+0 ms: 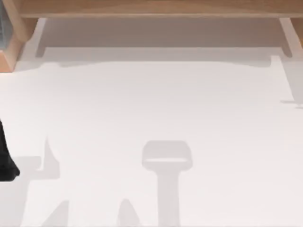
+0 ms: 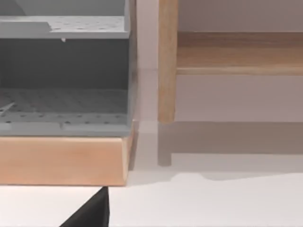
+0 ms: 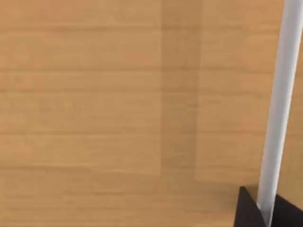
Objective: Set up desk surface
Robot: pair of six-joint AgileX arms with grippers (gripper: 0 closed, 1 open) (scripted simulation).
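The desk surface (image 1: 156,118), a plain white counter, spreads across most of the top view, bearing only grey shadows. A light-brown wooden shelf (image 1: 151,8) borders its far edge, with a grey perforated rack (image 2: 64,80) on a wooden base at the far left corner. A dark piece of the left arm (image 1: 6,163) sits at the left edge. Whether either gripper is released or clenched I cannot tell.

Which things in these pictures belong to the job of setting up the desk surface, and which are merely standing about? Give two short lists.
Belongs to the job:
- desk surface, white and flat
- left arm, dark, at the table's left edge

Merely standing about:
- wooden shelf frame along the far side
- wooden post of that frame
- grey perforated rack on a wooden base
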